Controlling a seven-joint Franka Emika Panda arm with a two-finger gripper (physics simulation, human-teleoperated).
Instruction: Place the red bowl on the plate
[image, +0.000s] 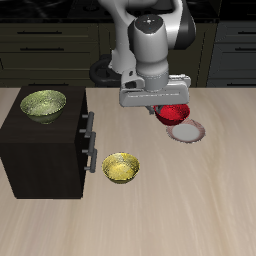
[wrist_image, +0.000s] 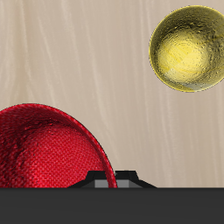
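Note:
The red bowl (image: 173, 113) hangs under my gripper (image: 162, 107), which is shut on its rim. The bowl is a little above the table, just behind the plate (image: 188, 132) and overlapping its back edge in the exterior view. The plate is small and whitish with a pinkish-brown rim, and it lies flat on the table. In the wrist view the red bowl (wrist_image: 48, 149) fills the space close to the gripper. The plate does not show in that view, and the fingertips show at the bottom edge, at the red bowl's rim.
A yellow bowl (image: 121, 167) stands on the table near the front, also in the wrist view (wrist_image: 190, 48). A dark cabinet (image: 45, 150) with drawer handles stands beside it, with a yellow-green bowl (image: 43, 104) on top.

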